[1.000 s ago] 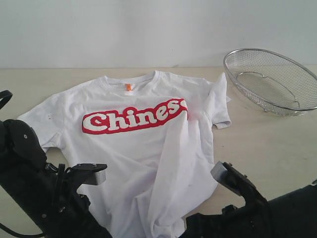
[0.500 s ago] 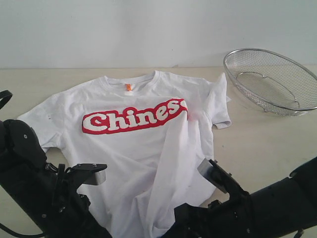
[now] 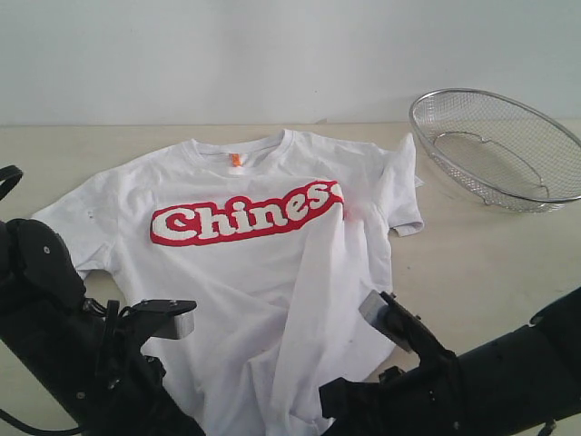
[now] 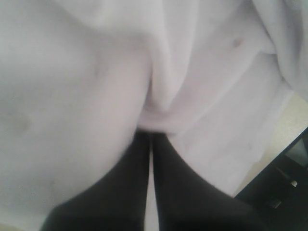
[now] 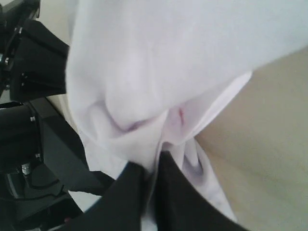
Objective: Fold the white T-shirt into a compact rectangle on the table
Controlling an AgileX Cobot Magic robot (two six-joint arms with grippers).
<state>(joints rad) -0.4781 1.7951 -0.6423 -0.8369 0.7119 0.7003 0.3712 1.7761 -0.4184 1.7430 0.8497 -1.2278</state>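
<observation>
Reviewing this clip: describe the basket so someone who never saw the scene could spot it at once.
Start at the wide pale table, with the white T-shirt spread across its middle. To the shirt's right in the exterior view, near the back wall, sits the wire-mesh basket. It is round, silvery and see-through, the only metal thing beside the soft cloth.

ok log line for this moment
left gripper: shut on white T-shirt | right gripper: shut on same shirt | shirt: one side folded inward, on table
</observation>
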